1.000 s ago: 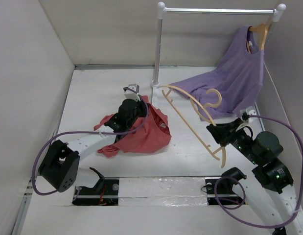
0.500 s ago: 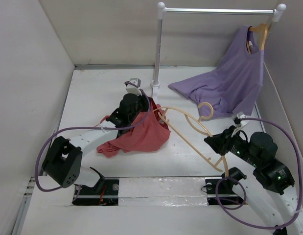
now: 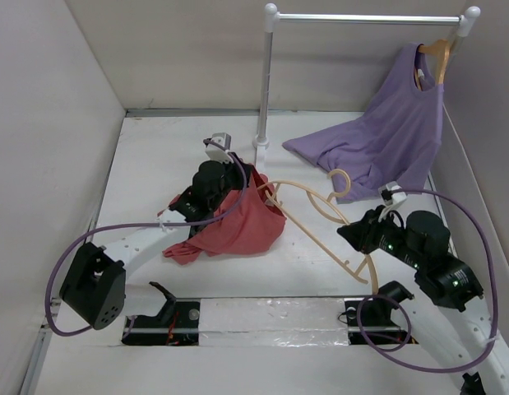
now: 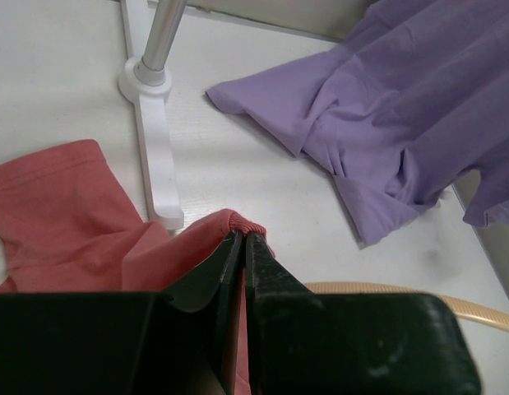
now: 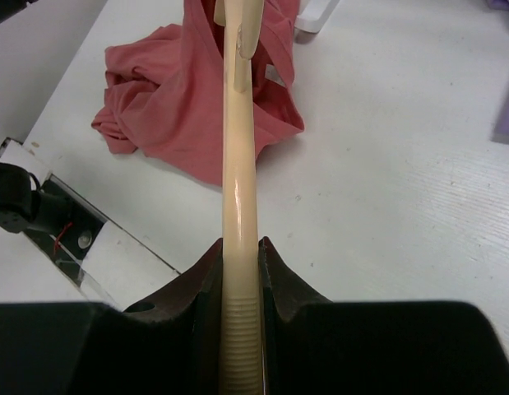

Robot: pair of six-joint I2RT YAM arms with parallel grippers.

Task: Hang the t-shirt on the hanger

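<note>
The coral-red t-shirt (image 3: 238,226) lies bunched on the table left of centre. My left gripper (image 3: 251,178) is shut on a raised edge of it, a ribbed hem pinched at the fingertips in the left wrist view (image 4: 242,239). My right gripper (image 3: 351,234) is shut on one arm of the pale tan hanger (image 3: 307,191) and holds it above the table. The hanger's far end reaches the lifted shirt edge beside the left gripper. In the right wrist view the hanger (image 5: 240,164) runs straight out from the gripper (image 5: 240,247) over the t-shirt (image 5: 180,107).
A white clothes rack (image 3: 265,82) stands at the back, its foot (image 4: 159,156) just beyond the red shirt. A lilac-purple t-shirt (image 3: 386,140) hangs from a second hanger (image 3: 439,49) on the rail, its lower part draped on the table. Walls enclose three sides.
My right gripper has swung the hanger left, so its far end now meets the red shirt. My left gripper has raised the shirt's edge a little higher.
</note>
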